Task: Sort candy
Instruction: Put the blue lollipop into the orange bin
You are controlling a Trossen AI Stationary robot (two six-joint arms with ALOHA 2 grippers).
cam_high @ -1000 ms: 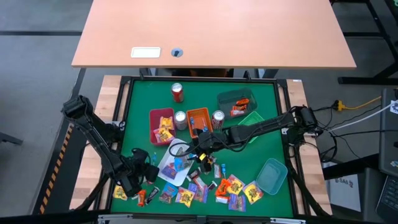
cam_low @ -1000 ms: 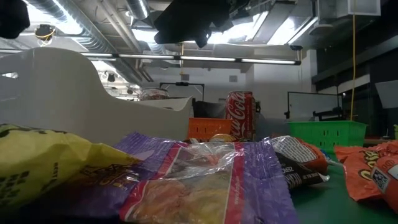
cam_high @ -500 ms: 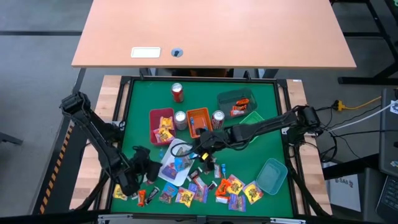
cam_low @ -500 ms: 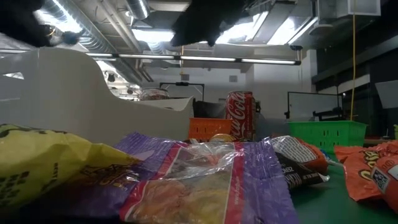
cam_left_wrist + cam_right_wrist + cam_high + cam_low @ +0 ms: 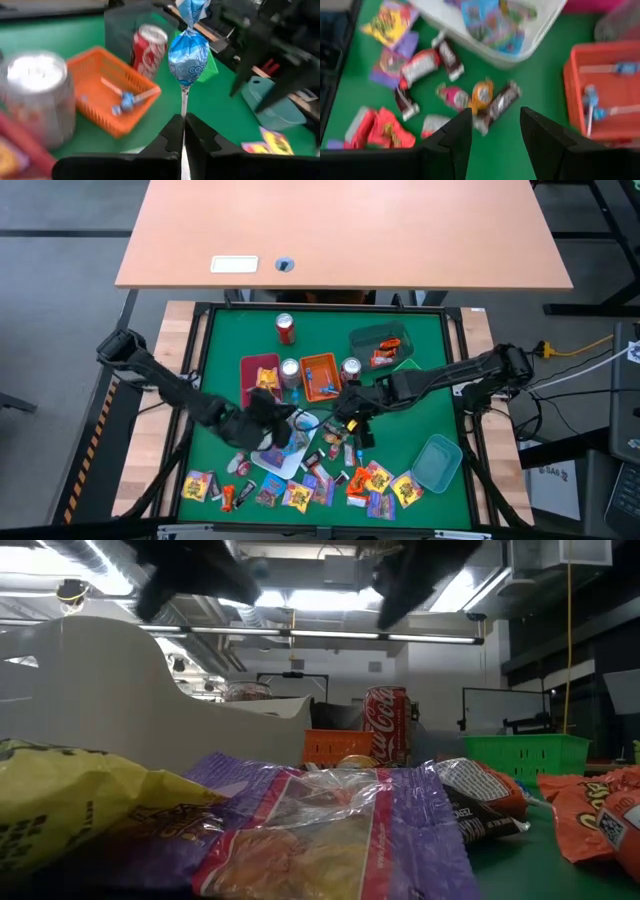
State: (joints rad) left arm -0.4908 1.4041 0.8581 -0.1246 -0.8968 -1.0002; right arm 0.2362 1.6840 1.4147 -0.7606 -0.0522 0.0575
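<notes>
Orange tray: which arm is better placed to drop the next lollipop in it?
Left. Its claw is shut on the blue lollipop by the stick, close to the orange tray, which already holds lollipops. The right claw is open and empty over loose candy.

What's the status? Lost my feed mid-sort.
Left gripper shut on blue lollipop, near orange tray. Right gripper open over loose candy. Cans beside tray.

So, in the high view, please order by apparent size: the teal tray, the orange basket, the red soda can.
Largest to smallest:
1. teal tray
2. orange basket
3. red soda can
All stand on the same table, so nearness to the camera hardly matters.
</notes>
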